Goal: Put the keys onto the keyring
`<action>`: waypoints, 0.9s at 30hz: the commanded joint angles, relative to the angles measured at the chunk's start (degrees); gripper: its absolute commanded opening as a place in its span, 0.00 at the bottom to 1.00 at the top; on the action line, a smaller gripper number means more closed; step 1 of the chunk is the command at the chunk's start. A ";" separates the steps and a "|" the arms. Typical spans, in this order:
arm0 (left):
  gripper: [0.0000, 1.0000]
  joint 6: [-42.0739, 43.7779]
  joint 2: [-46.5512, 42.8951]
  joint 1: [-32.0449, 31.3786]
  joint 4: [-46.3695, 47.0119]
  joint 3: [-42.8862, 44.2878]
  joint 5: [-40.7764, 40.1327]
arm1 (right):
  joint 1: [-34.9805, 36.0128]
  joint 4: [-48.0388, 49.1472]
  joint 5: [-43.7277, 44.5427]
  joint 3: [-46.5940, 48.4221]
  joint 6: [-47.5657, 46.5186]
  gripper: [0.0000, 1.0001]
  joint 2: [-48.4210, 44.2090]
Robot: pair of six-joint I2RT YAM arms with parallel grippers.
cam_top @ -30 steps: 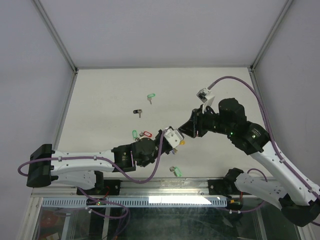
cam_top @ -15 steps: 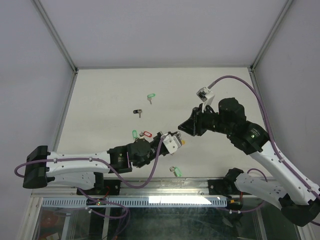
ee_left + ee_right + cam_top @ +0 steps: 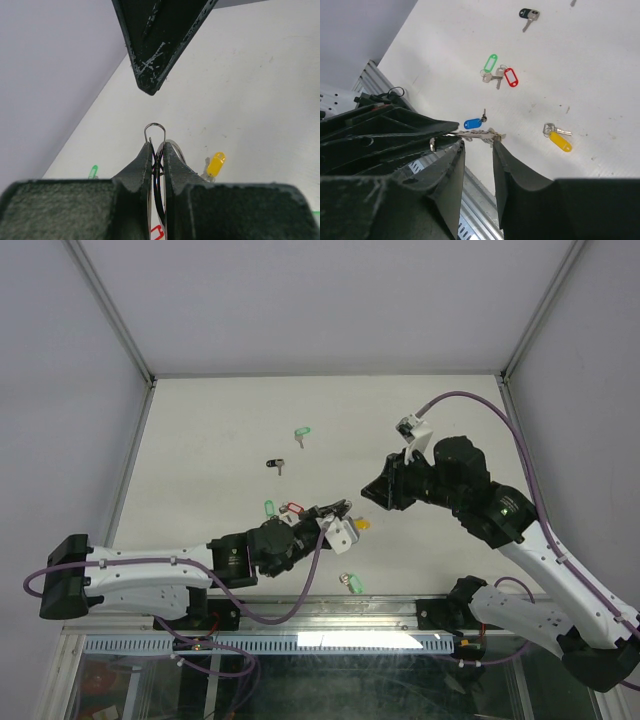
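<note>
My left gripper (image 3: 337,511) is shut on the keyring (image 3: 155,130); a wire loop of it pokes out above the fingertips (image 3: 146,150). In the right wrist view the keyring (image 3: 479,134) shows edge-on with small keys hanging from it, and a blue-tagged key lies on the table beyond it. My right gripper (image 3: 371,494) is open and empty, just up and right of the left one, its jaws just short of the ring's free end (image 3: 477,147). A yellow-tagged key (image 3: 362,525) lies on the table beside both grippers. A green tag (image 3: 491,62) and a red tag (image 3: 511,77) lie together.
A black-tagged key (image 3: 275,465) and a green-tagged key (image 3: 303,433) lie farther back. Another green-tagged key (image 3: 348,582) lies near the front rail (image 3: 400,608). Grey walls enclose the table on three sides.
The left gripper has drawn back toward the lower left with the keyring. The right gripper has barely moved.
</note>
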 commanded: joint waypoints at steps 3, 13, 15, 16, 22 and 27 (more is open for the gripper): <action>0.00 10.56 -3.23 -0.61 5.46 -1.48 -3.70 | 0.04 0.24 9.01 0.20 0.52 0.30 -0.84; 0.00 38.20 -7.14 -0.53 20.98 -12.00 -2.05 | -0.03 2.21 11.41 -2.10 -1.15 0.29 -2.16; 0.00 44.09 -5.75 -0.52 22.53 -11.97 -5.19 | -0.03 0.77 9.49 -1.55 -2.09 0.29 -1.04; 0.00 47.09 -5.08 -0.41 22.49 -11.97 -6.02 | -0.03 0.32 8.80 -1.28 -2.42 0.29 -0.50; 0.00 55.69 -2.43 0.01 26.08 -10.85 -10.74 | -0.03 0.05 6.17 -0.90 -3.30 0.29 0.70; 0.00 63.69 0.51 0.00 27.92 -10.81 -16.17 | -0.02 0.27 5.23 -0.72 -3.75 0.29 0.74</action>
